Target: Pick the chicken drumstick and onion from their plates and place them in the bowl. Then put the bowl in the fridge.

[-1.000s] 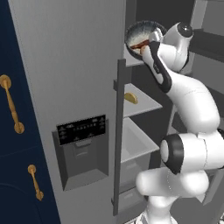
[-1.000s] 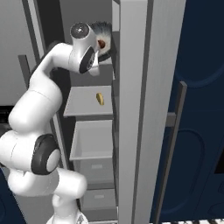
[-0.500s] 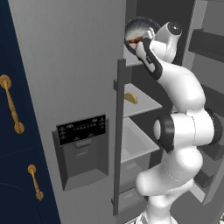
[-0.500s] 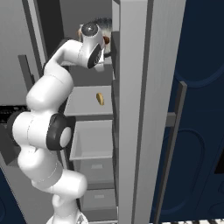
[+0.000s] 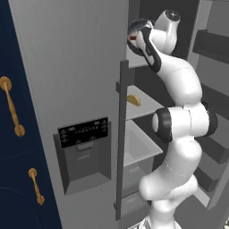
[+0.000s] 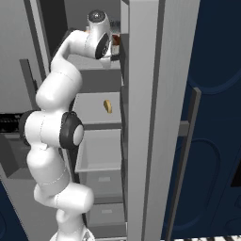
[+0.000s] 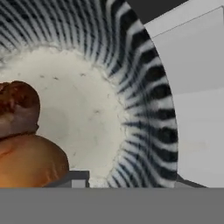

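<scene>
The dark speckled bowl (image 5: pixel 135 30) hangs at the fridge's upper shelf, with my gripper (image 5: pixel 142 41) shut on its wall. In the hand view, the bowl's striped inner wall (image 7: pixel 131 65) rings a pale bottom. The brown chicken drumstick (image 7: pixel 16 109) and the orange-tan onion (image 7: pixel 30 162) lie together inside it at the left. One fingertip (image 7: pixel 72 179) sits inside the rim and the other outside. In the right base view the fridge's edge hides most of the bowl (image 6: pixel 116 39) beside the gripper (image 6: pixel 112 46). The plates are out of view.
The grey fridge door (image 5: pixel 67 80), with its dark dispenser panel (image 5: pixel 85 133) and long handle (image 5: pixel 120 143), stands shut at the left. A small yellow item (image 5: pixel 133 100) lies on the middle shelf above a drawer (image 5: pixel 138 147). Navy cabinets with gold handles (image 5: pixel 10 107) flank the fridge.
The arm has straightened and reached deeper into the fridge. The bowl has moved with the hand, slightly up and inward toward the upper shelf.
</scene>
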You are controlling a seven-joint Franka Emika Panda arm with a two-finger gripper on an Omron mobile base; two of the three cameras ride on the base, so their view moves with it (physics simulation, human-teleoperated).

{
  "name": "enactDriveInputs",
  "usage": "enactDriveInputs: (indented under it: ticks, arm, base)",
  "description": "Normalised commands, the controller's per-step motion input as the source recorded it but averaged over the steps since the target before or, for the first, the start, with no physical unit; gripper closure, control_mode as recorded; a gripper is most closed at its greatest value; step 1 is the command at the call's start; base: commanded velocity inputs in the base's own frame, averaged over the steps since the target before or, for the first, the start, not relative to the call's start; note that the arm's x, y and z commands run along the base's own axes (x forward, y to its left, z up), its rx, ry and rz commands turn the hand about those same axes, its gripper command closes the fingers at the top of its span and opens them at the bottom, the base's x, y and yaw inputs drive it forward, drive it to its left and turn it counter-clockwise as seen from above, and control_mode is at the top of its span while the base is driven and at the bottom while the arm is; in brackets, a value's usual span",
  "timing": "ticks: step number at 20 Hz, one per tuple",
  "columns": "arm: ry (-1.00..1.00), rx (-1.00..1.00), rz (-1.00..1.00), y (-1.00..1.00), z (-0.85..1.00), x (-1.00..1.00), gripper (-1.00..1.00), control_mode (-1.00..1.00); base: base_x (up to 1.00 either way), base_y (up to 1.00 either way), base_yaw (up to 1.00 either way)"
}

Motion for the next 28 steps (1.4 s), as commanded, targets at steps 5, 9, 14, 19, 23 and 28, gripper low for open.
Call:
enactDriveInputs:
  ticks: [5, 9, 14, 19, 23, 28]
  arm:
    - [-0.58, -0.03, 0.06, 0.05, -0.11, -0.2, -1.0, -1.0]
    - [-0.75, 0.0, 0.08, 0.0, -0.27, -0.38, -1.0, -1.0]
    - [-0.31, 0.09, 0.0, 0.0, 0.04, -0.26, -1.0, -1.0]
    - [-0.15, 0.06, 0.0, 0.0, 0.47, -0.92, -1.0, -1.0]
    - [-0.11, 0.01, 0.0, 0.0, 0.4, -1.0, -1.0, -1.0]
    - [-0.04, 0.0, 0.0, 0.0, 0.21, -1.0, -1.0, -1.0]
  base:
    - [0.0, 0.0, 0.0]
    - [0.0, 0.0, 0.0]
    - [0.0, 0.0, 0.0]
    - [0.0, 0.0, 0.0]
    - [0.0, 0.0, 0.0]
    - [0.0, 0.0, 0.0]
